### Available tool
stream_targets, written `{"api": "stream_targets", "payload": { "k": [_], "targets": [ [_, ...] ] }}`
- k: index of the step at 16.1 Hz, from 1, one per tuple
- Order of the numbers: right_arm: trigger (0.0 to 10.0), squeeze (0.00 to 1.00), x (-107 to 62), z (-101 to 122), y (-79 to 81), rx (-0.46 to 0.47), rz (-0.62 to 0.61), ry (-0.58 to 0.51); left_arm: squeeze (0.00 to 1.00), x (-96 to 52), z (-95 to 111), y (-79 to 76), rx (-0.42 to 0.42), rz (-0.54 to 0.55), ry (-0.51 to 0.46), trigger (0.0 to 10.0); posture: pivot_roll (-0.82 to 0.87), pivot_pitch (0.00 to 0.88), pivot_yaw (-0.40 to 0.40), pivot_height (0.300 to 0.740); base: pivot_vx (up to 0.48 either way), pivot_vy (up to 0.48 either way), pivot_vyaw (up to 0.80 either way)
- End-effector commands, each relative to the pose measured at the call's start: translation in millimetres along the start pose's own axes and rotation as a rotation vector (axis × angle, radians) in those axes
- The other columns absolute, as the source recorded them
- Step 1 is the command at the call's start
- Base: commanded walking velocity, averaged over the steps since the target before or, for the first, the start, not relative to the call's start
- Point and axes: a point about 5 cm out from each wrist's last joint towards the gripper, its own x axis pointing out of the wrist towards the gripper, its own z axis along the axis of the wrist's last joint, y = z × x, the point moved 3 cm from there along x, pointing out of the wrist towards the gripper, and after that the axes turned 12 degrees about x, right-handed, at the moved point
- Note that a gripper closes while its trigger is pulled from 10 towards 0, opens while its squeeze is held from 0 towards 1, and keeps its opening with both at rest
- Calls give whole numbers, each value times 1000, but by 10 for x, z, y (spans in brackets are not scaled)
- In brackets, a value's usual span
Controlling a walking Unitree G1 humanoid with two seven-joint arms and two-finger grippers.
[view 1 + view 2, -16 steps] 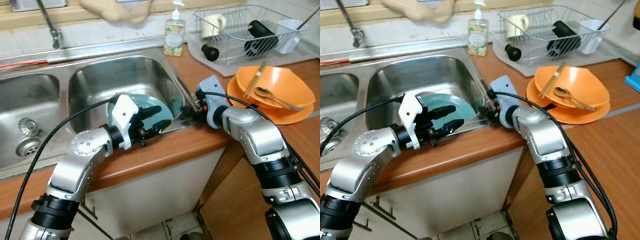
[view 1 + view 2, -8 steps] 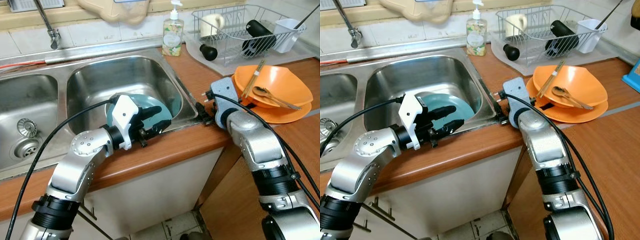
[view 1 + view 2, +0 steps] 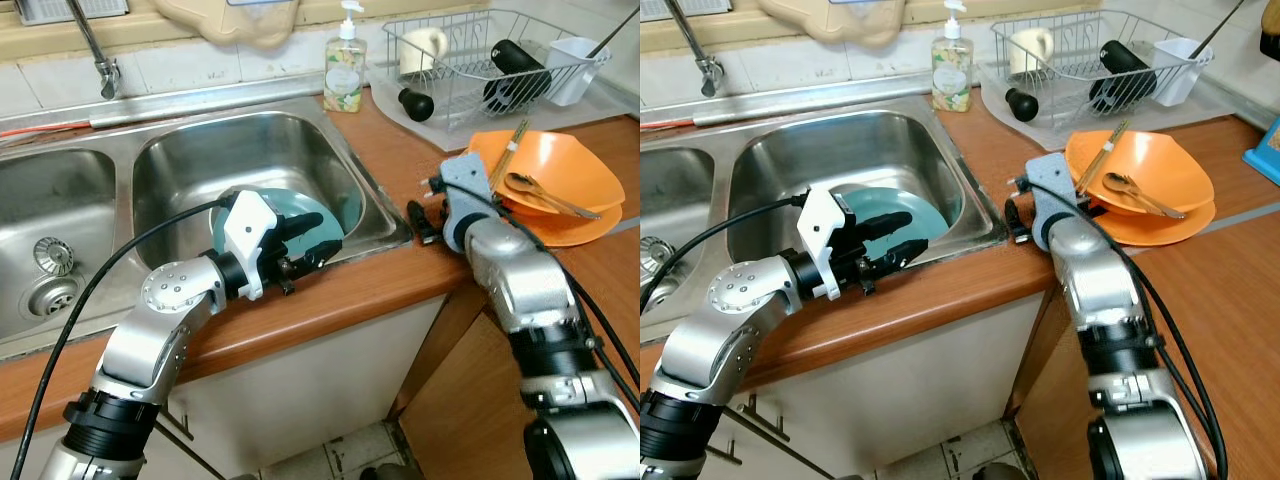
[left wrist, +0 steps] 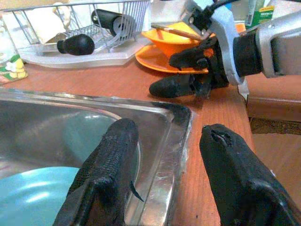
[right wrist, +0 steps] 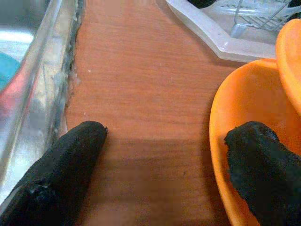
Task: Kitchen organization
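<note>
A teal plate point(image 3: 343, 210) leans in the right basin of the steel sink point(image 3: 250, 150). My left gripper point(image 3: 318, 235) hangs open just over that plate, near the basin's front wall, with nothing between its fingers point(image 4: 113, 155). My right gripper point(image 3: 420, 222) stands open low over the wooden counter point(image 5: 141, 70), between the sink's rim and the orange plate point(image 5: 235, 136). One of its fingertips point(image 5: 254, 141) is over the plate's edge. An orange bowl point(image 3: 560, 160) sits on that plate, holding chopsticks point(image 3: 508, 160) and a spoon point(image 3: 545, 195).
A wire dish rack point(image 3: 490, 60) with a mug, a black item and a white cup stands at the back right. A soap bottle point(image 3: 346, 65) is behind the sink. The faucet point(image 3: 100, 50) and left basin point(image 3: 50, 255) lie to the left.
My right gripper has drawn away from the sink's right rim and moved right across the counter toward the orange plate. The left arm has stayed still.
</note>
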Motion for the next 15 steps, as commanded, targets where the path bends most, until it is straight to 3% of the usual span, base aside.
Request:
{"api": "stream_targets", "payload": {
  "k": [1,9,11,15],
  "targets": [
    [10000,0,12,11,-2,29,9,14,0,-14,28,14,22,-2,-2,10000,-126,0,41,740,0,0,0],
    [10000,0,99,-26,-163,108,-51,120,0,10,42,30,27,1,-10,10000,-130,0,42,740,0,0,0],
    [10000,0,102,-71,-120,140,-15,152,0,11,43,33,29,0,-10,10000,-131,0,45,740,0,0,0],
    [10000,0,67,-97,156,140,131,177,0,9,52,44,35,2,-11,10000,-129,0,48,740,0,0,0]
  ]
}}
